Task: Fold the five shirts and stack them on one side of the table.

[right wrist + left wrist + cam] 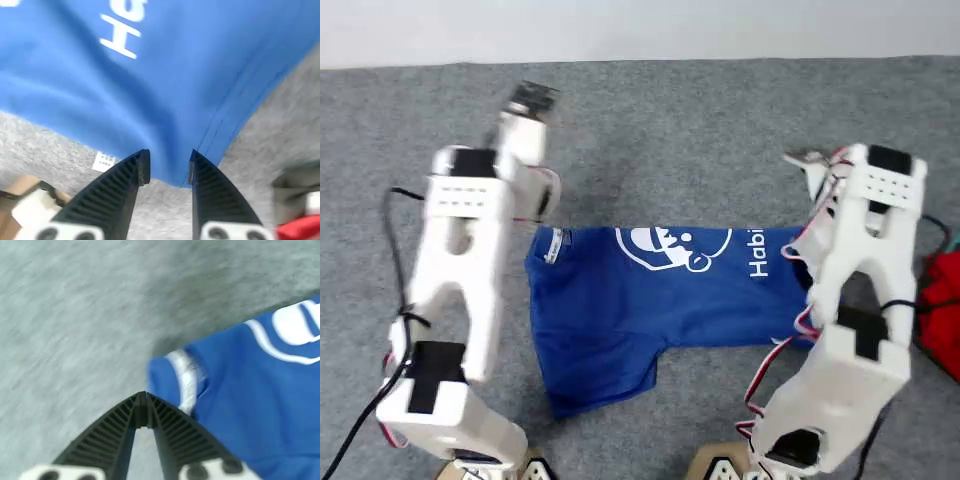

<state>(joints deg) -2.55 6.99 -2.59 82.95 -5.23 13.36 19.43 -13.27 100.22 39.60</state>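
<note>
Right end effector [167, 169], open, sits over the shirt [150, 75] hem; a shallow bite may slip. Left end effector [143, 412] closed, empty, beside it

- I counted one blue shirt [650, 310].
- I counted one red cloth [942, 310].
- I had two arms: left arm [460, 260], right arm [860, 300].
- I had two pincers: left pincer [146, 412], right pincer [167, 167].

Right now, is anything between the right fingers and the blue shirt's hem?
Nothing visible. The right gripper has its open fingers either side of the hem of the blue shirt, with only cloth and grey table between them.
</note>
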